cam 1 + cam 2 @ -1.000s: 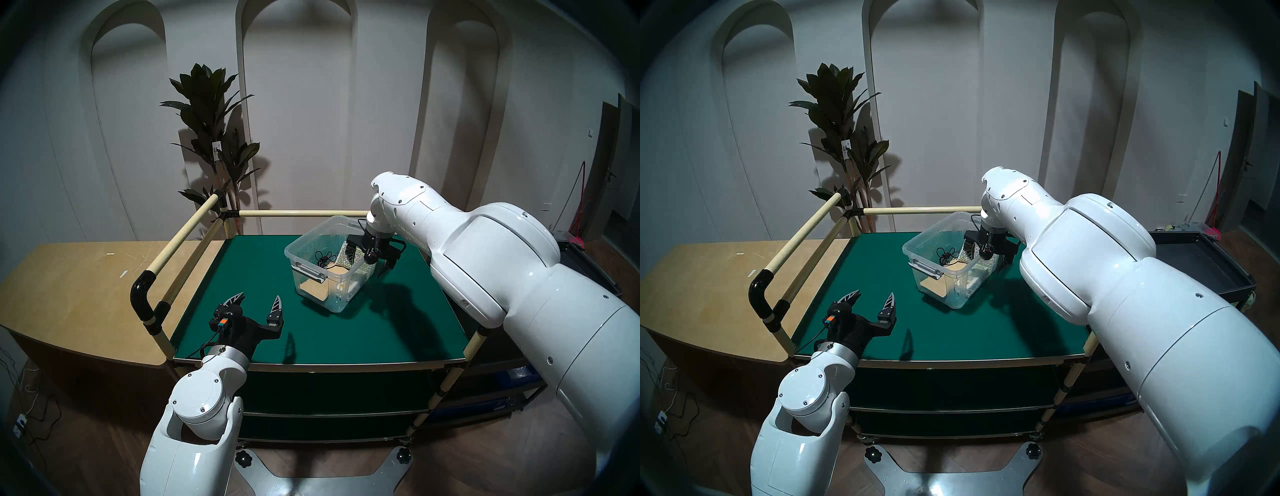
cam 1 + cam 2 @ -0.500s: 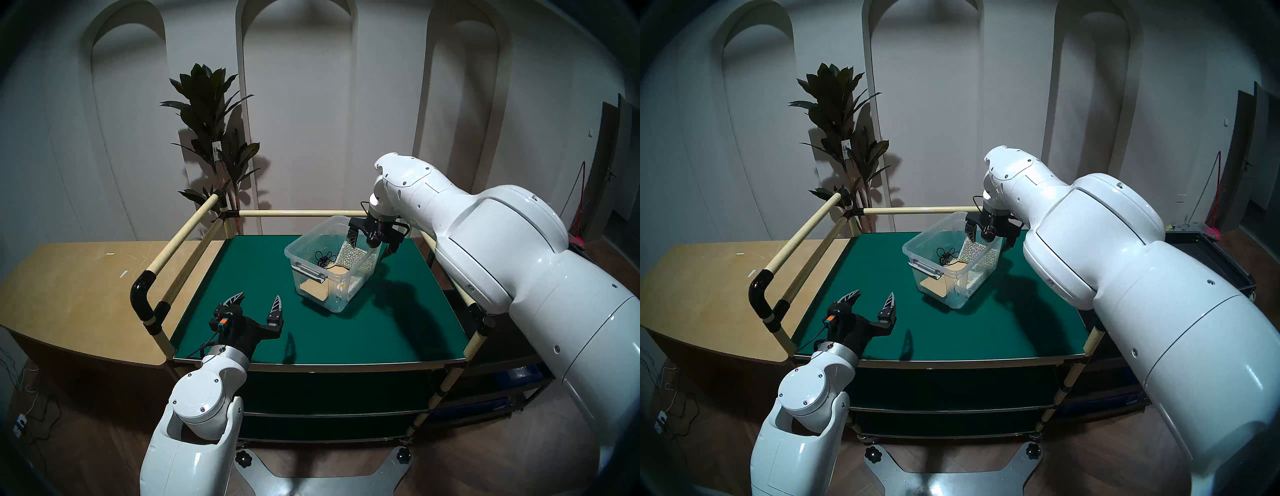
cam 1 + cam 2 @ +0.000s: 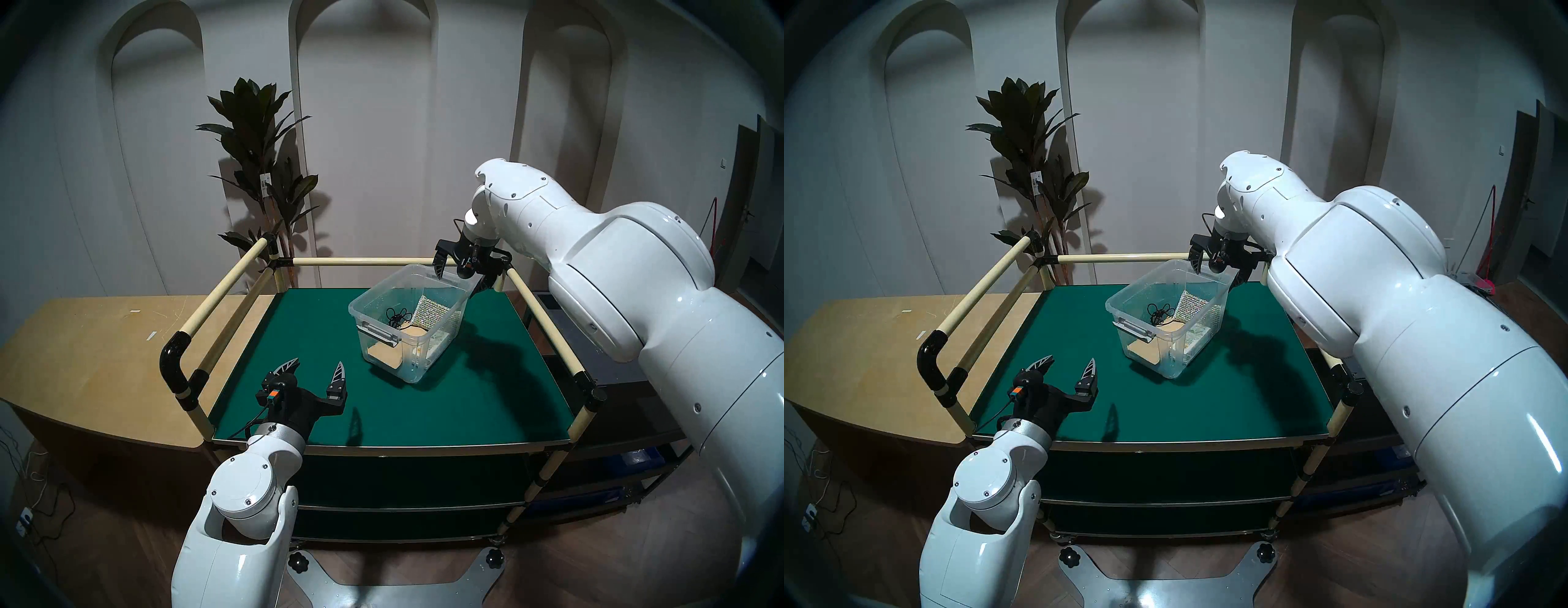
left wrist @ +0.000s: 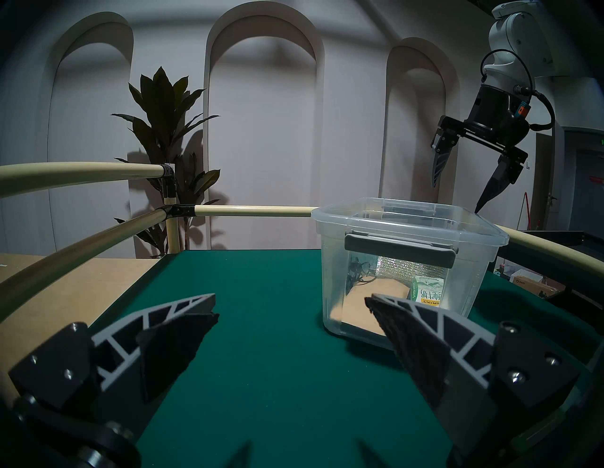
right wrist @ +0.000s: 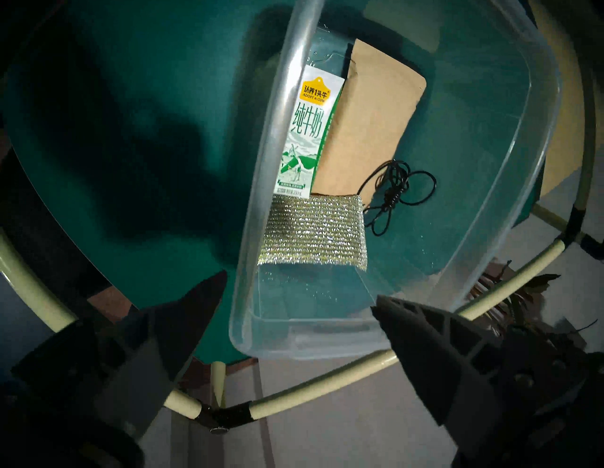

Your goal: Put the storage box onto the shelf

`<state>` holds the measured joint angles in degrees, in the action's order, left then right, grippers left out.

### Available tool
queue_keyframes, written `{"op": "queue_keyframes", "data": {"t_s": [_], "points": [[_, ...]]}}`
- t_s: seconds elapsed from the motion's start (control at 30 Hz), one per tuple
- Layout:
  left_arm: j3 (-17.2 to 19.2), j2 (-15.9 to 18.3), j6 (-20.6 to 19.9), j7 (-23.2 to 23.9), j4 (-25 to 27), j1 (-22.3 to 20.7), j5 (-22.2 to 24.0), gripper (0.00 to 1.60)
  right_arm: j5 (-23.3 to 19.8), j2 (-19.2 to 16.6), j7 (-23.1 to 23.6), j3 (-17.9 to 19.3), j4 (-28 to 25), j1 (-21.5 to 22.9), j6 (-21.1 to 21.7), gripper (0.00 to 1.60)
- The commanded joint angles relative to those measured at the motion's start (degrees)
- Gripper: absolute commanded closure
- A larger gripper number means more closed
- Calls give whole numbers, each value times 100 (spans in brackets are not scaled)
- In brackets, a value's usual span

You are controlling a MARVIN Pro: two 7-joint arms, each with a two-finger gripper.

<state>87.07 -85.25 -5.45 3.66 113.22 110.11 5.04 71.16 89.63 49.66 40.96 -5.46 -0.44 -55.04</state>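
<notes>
The clear storage box (image 3: 384, 352) stands on the shelf's green top deck (image 3: 318, 339), toward the back right. It holds a glittery pad, a black cable, a tan pouch and a milk carton (image 5: 304, 137). My right gripper (image 3: 458, 283) is open and empty. It hovers just above the box's far end rim, clear of it, as the left wrist view (image 4: 457, 197) shows. My left gripper (image 3: 318, 363) is open and empty, low over the deck's front left, pointing forward to the left of the box.
Cream tube rails (image 3: 365, 261) run along the deck's left, back and right sides. A tan wooden counter (image 3: 97, 352) adjoins on the left. A potted plant (image 3: 263, 170) stands behind. A black tiered cart (image 3: 615, 369) stands on the right under my right arm.
My right gripper has risen from around the box's far end wall and moved back and to the right, open. The box has stayed put. The left arm has not moved.
</notes>
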Motion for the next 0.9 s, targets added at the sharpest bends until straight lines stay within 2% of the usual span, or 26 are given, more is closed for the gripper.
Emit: {"op": "queue_keyframes", "data": {"t_s": [0.0, 0.3, 0.43, 0.7, 0.87], "points": [[8, 4, 33, 3, 107, -55, -2, 0, -69, -367, 237, 93, -27, 481, 31, 0], [6, 4, 29, -1, 87, -51, 0, 0, -346, -797, 26, 431, -27, 935, 70, 0], [5, 3, 26, -2, 75, -49, 0, 0, -493, -1012, -31, 614, -27, 1002, 101, 0], [4, 3, 25, -6, 49, -49, 2, 0, -823, -1345, -50, 1013, -27, 877, 172, 0], [3, 2, 26, -8, 33, -50, 2, 0, -1052, -1412, -92, 1276, -27, 761, 196, 0]]}}
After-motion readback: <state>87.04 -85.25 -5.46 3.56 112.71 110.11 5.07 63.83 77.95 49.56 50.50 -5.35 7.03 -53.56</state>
